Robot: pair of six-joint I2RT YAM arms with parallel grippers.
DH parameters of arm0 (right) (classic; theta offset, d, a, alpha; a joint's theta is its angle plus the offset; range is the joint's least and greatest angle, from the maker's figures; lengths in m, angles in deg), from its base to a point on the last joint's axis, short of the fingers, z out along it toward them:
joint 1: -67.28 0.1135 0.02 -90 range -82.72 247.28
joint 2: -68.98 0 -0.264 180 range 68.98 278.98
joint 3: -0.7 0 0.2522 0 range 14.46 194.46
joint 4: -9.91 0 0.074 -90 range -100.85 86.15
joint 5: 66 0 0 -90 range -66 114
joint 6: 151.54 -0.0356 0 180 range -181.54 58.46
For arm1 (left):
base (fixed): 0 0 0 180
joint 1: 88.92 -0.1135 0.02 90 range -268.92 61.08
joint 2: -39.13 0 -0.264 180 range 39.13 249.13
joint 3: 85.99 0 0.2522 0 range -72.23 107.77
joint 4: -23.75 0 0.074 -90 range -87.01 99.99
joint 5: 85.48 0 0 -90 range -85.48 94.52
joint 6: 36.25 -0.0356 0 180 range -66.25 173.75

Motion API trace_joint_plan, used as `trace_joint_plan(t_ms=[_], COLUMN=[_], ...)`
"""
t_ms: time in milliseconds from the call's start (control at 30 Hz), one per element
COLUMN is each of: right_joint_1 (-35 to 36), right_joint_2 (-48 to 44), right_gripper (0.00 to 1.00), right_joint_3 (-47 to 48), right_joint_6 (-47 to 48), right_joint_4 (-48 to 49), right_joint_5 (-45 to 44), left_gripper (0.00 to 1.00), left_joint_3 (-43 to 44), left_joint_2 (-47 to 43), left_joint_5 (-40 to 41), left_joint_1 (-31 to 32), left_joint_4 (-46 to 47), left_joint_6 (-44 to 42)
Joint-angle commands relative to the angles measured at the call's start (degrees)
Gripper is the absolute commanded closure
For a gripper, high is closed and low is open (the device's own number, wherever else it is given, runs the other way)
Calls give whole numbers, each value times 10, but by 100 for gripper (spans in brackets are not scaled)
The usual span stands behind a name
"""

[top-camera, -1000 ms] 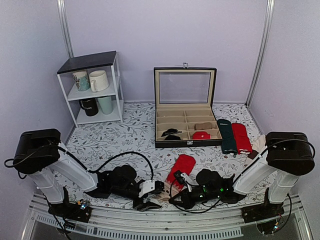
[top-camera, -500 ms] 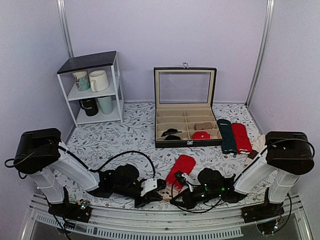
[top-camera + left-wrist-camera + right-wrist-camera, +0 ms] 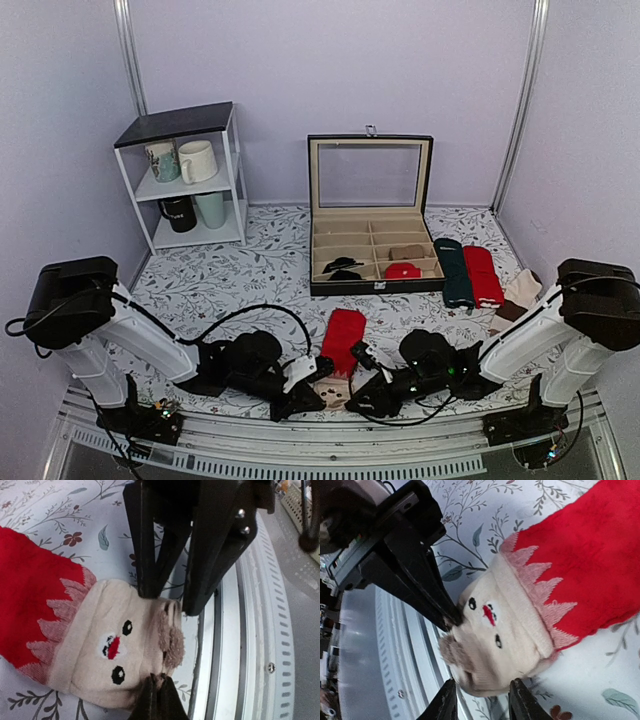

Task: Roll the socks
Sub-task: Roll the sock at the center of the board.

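Note:
The socks (image 3: 342, 338) lie on the floral cloth near the front edge, bright red with a beige end (image 3: 112, 640) bearing a small face. My left gripper (image 3: 157, 684) is shut on the edge of that beige end, beside its fuzzy tuft. In the right wrist view the left gripper's fingers (image 3: 422, 587) pinch the beige end (image 3: 505, 630) from the rail side. My right gripper (image 3: 481, 696) is open, its tips either side of the beige end's near edge without squeezing it. From above, the left gripper (image 3: 319, 406) and right gripper (image 3: 358, 396) meet at the socks' near end.
An open compartment case (image 3: 370, 255) stands behind the socks. A dark green sock (image 3: 457, 272) and a plain red sock (image 3: 483, 275) lie to its right. A white shelf (image 3: 190, 190) with mugs is at back left. The metal front rail (image 3: 250, 645) runs right beside the grippers.
My left gripper has closed on the beige end. My right gripper has let go and opened. The socks have shifted left and now lie straighter.

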Motion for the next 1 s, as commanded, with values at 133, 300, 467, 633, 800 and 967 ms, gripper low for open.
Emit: trace_joint_plan(t_ms=[133,300,467,633,800,967], right_joint_1=[33,60,70,71,81,89], right_joint_2=[-126,-123,-89,-48,-9,-8], right_gripper=[47,45,45,46,51,55], right_joint_3=[-97,-102,-78,-50,-39,-46], right_joint_6=[202,304,356,369,354,331], right_joint_4=[29,66,90,107,133,138], right_joint_5=[-109,-148,-154,-110,-83,-79], left_gripper=[100,100,100,100,100,100], left_joint_3=[7,9,8,6,6,4], left_joint_2=[44,64,66,69,70,75], left_joint_5=[-28,-37,-36,-36,-31,-34], left_joint_1=[13,13,13,13,13,13], left_joint_4=[-86,-74,-76,-76,-77,-72], left_joint_6=[72,78,77,78,78,81])
